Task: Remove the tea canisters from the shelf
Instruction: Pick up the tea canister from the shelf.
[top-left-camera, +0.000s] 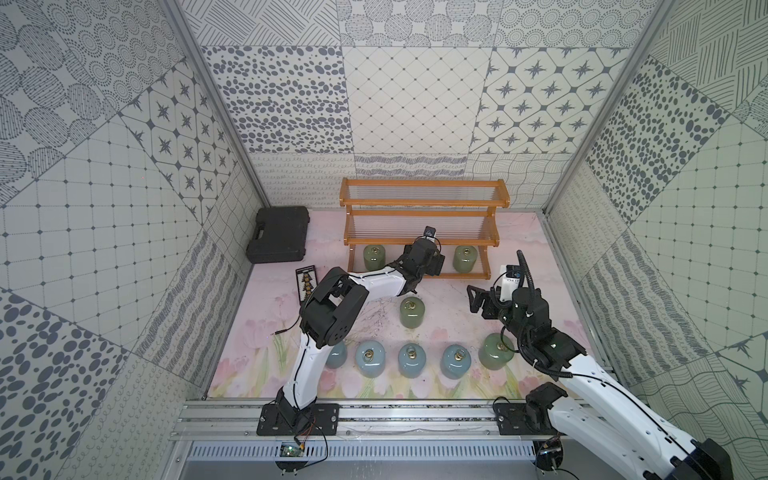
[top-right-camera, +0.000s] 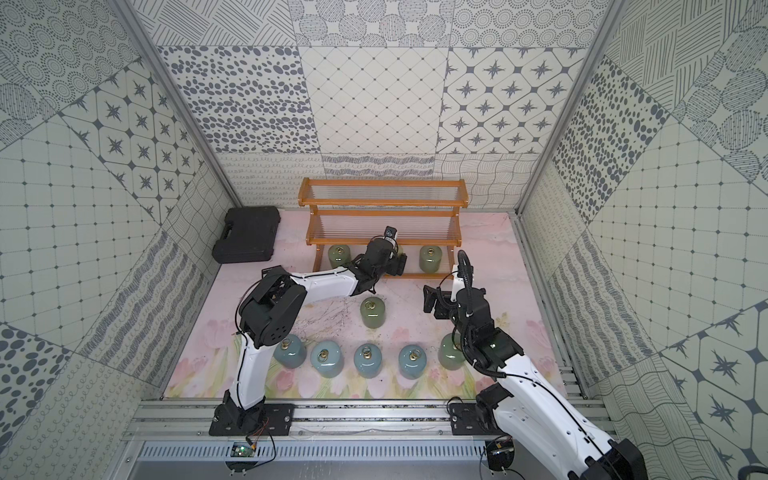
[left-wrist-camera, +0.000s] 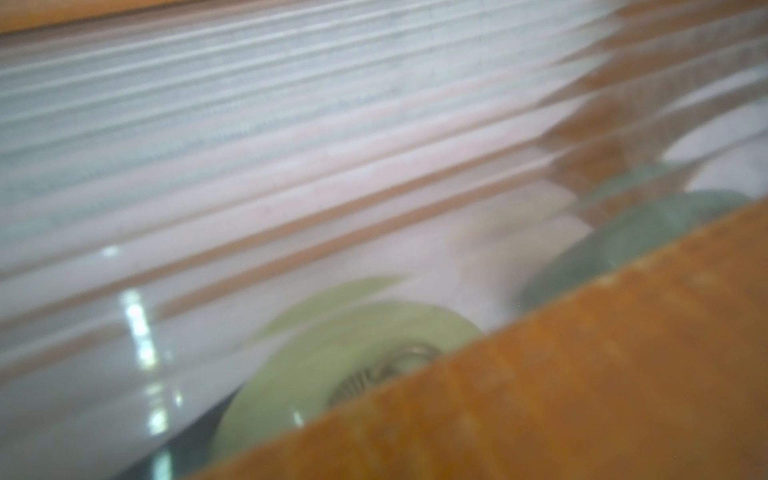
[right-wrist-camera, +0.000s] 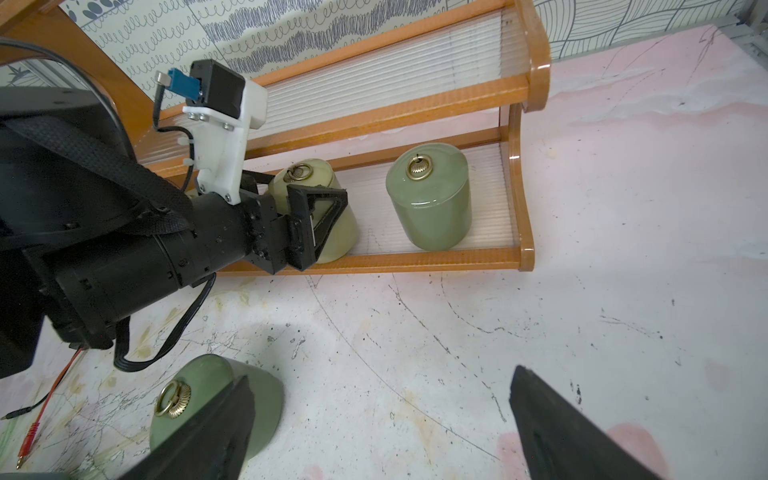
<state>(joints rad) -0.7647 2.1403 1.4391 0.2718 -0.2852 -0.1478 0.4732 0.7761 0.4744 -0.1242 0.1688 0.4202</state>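
Shelf (right-wrist-camera: 415, 259) clearance: left claw (right-wrist-camera: 299, 195) straddles cream canister (right-wrist-camera: 343, 230) on the bottom tier, whether it grips cannot be told; right claw (right-wrist-camera: 380, 376) gapes empty over the worktop (right-wrist-camera: 582, 291). Glazed ceramic looks slippery, weighty, breakable: best squeezed around mid-body.

The shelf (top-left-camera: 424, 199) stood at the far middle of the table (top-left-camera: 524, 237), with the case (top-left-camera: 279, 240) to its left. On its lowest tier sat a left canister (top-left-camera: 374, 258), a middle canister (right-wrist-camera: 322, 176) and a right canister (top-left-camera: 464, 259). A lone canister (top-left-camera: 411, 312) stood before the shelf. Nearer still, a row of five canisters (top-left-camera: 411, 360) ran left to right.
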